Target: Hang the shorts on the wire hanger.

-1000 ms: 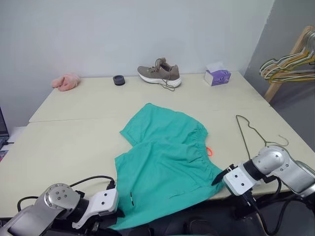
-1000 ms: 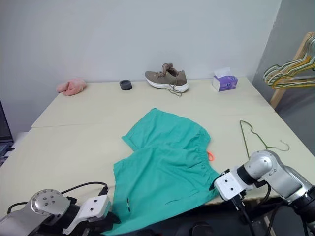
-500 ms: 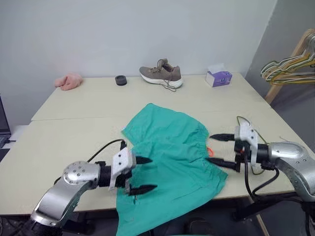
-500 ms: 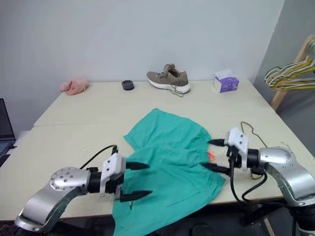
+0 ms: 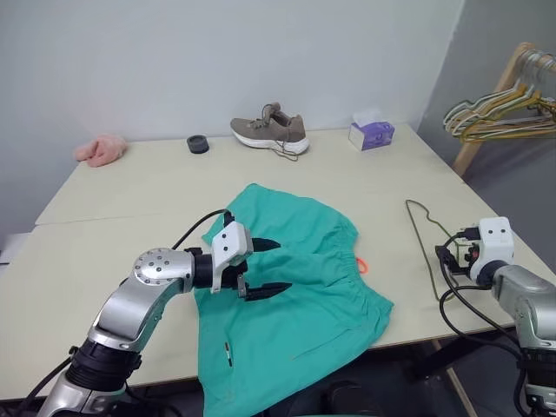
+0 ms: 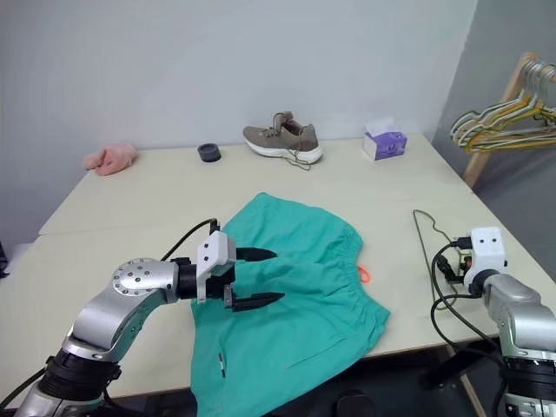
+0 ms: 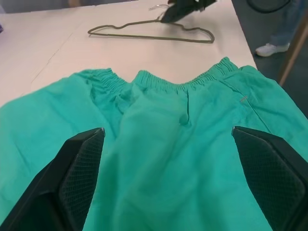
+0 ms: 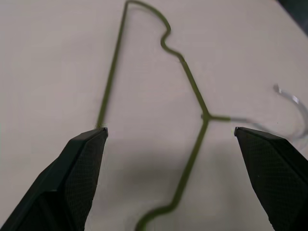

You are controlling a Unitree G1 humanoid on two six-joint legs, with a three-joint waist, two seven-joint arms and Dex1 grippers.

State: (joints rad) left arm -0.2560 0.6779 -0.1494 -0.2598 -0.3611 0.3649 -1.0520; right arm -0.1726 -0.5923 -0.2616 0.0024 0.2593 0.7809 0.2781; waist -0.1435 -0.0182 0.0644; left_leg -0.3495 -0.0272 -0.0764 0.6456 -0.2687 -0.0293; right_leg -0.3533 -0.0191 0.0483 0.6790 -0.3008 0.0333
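Observation:
The teal-green shorts (image 5: 300, 282) lie flat at the table's front middle, waistband to the right, with a small orange-red loop (image 5: 366, 265) at the waistband's edge. My left gripper (image 5: 276, 268) hovers open just above the shorts' left half, pointing right, nothing between its fingers (image 7: 82, 163). The wire hanger (image 5: 421, 243) lies flat on the table right of the shorts, its hook toward the right edge. My right gripper (image 8: 171, 131) stands open over the hanger (image 8: 190, 82), apart from it, its fingers either side of the hanger's neck.
Along the table's back stand a brown shoe (image 5: 268, 133), a purple tissue box (image 5: 371, 134), a small black ring (image 5: 198, 143) and a pink cloth (image 5: 98, 149). A wooden rack with several hangers (image 5: 495, 117) stands right of the table. A person's leg (image 7: 288, 19) shows beyond the table.
My right gripper swung right, away from the shorts' waistband to above the wire hanger, and rolled. My left gripper moved up and further over the shorts. The camera also shifted.

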